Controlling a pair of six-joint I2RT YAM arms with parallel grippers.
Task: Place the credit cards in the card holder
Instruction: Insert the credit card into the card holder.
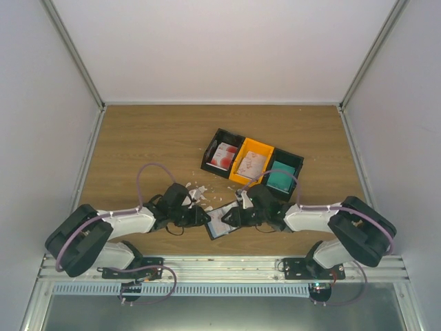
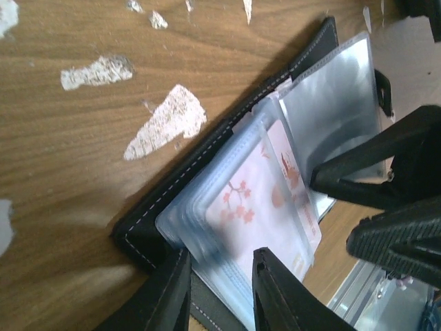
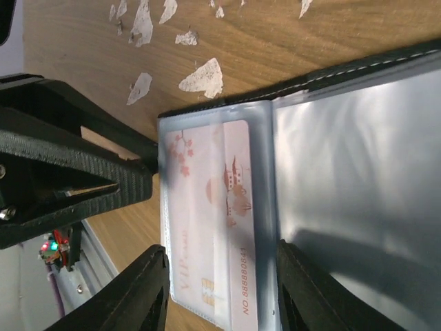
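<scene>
The black card holder (image 1: 220, 222) lies open on the table between my two grippers, its clear sleeves fanned up. A pale pinkish card (image 2: 255, 207) with blossom print sits in a sleeve; it also shows in the right wrist view (image 3: 207, 221). My left gripper (image 2: 220, 293) is open around the holder's cover edge (image 2: 207, 165) and sleeve stack at the corner. My right gripper (image 3: 220, 296) is open, its fingers straddling the pinkish card from above. An empty sleeve (image 3: 358, 193) lies beside that card. More cards lie in the three bins.
Three joined bins stand behind the holder: a black one (image 1: 222, 155) with red-and-white cards, an orange one (image 1: 251, 162) with pinkish cards, a black one (image 1: 282, 174) with teal cards. White scraps (image 1: 196, 192) speckle the wood near the left gripper.
</scene>
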